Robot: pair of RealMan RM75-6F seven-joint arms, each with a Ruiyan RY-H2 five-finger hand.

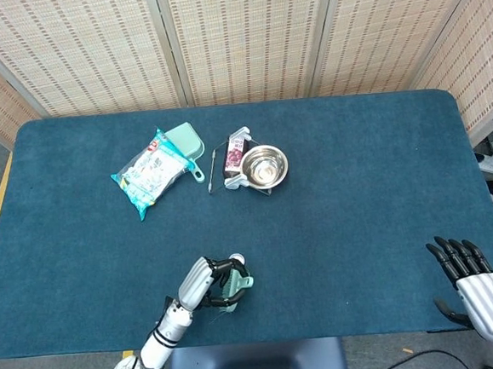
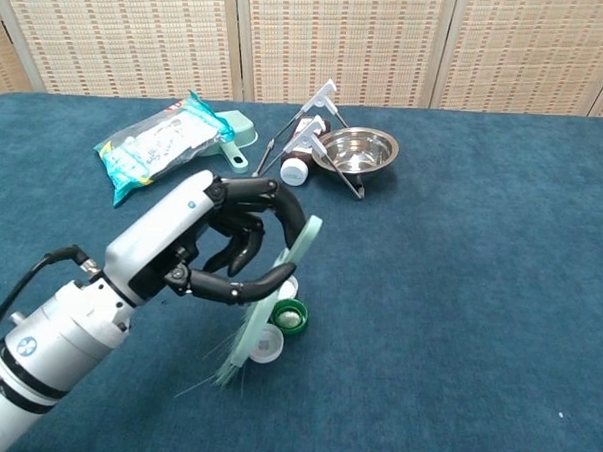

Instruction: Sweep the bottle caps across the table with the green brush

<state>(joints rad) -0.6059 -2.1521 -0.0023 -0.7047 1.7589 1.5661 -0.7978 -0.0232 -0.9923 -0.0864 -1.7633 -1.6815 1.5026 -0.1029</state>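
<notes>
Three bottle caps (image 2: 277, 325) bunch against the green brush (image 2: 270, 307) in the chest view, near the table's (image 2: 479, 294) front edge; the left hand (image 2: 215, 247) grips the brush. Tilted bristles could ride over a cap, stranding it. Only one cap shows in the head view, which alone shows the right hand (image 1: 477, 286), open, at the front right corner.
</notes>
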